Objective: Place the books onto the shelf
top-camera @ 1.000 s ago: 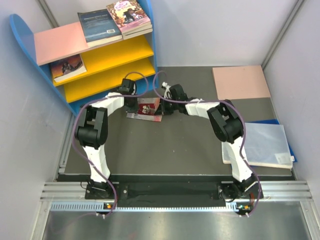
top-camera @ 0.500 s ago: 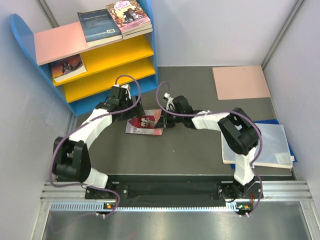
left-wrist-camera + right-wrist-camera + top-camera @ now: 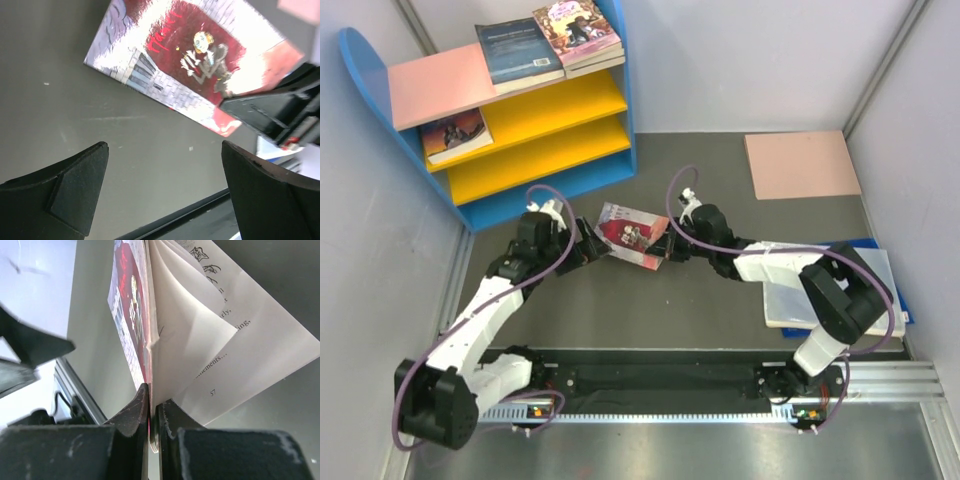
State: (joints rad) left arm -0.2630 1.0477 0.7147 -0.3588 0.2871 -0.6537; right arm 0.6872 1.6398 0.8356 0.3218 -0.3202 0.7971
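1. The left arm is folded, its elbow out at the near left and its forearm running diagonally toward the middle of the table [image 3: 620, 300]
2. The left gripper [image 3: 582, 252] points right at the red-white book [image 3: 630, 232], its jaws spread wide with only table between them. It is just beside the book's left edge and not touching it
3. The right arm is folded, its elbow over the pale pad [image 3: 860, 285] at the near right and its forearm reaching left
4. The right gripper [image 3: 667, 245] is clamped on the book's right edge. The wrist view shows the cover and some pages pinched between the closed fingers [image 3: 137, 410], with loose pages fanning beside them
5. The book sits mid-table, askew to the table's edges (whether it is lifted, I cannot tell)
6. A strip of dark table separates the book from the shelf [image 3: 360, 60] at the far left
7. A navy book [image 3: 518, 50] and a pink-purple book [image 3: 575, 28] lie on the shelf's top board, with bare pink to their left
8. A dark orange-brown book [image 3: 455, 135] lies at the left end of the upper yellow board
9. The flat pink board [image 3: 800, 165] lies well apart, at the far right
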